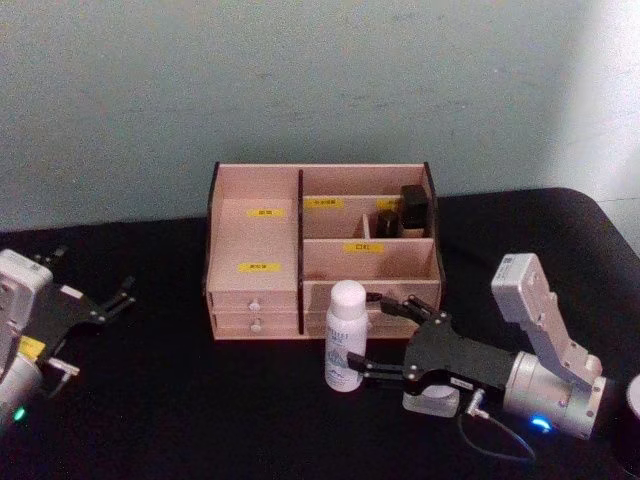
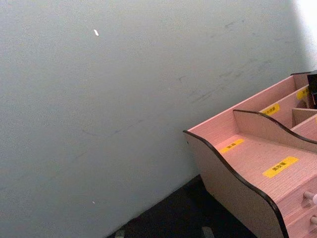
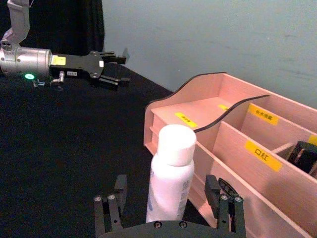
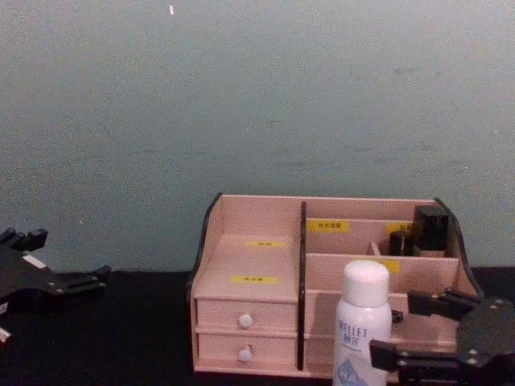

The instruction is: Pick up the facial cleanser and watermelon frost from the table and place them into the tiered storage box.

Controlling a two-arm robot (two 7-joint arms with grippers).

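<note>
bottle: tall white cylindrical facial cleanser (image 1: 346, 338) with rounded white cap, upright on the black tabletop (image 1: 180, 400), just in front of the organizer's lower right section
right gripper (image 1: 372, 332): low over the table, spread wide, one finger either side of the bottle, not clamped on it yet
left gripper (image 3: 118, 69): parked way off on the left side, fingers apart, holding nothing
tiered storage box (image 1: 262, 185): pale pink wood with dark edges, near the grey-green wall (image 1: 300, 80), left stepped shelves bare
back right compartment: small black-capped bottles (image 1: 413, 208) tucked in
open room: plenty of bare tabletop left of the bottle toward the left gripper
tight side: box front right behind the bottle
</note>
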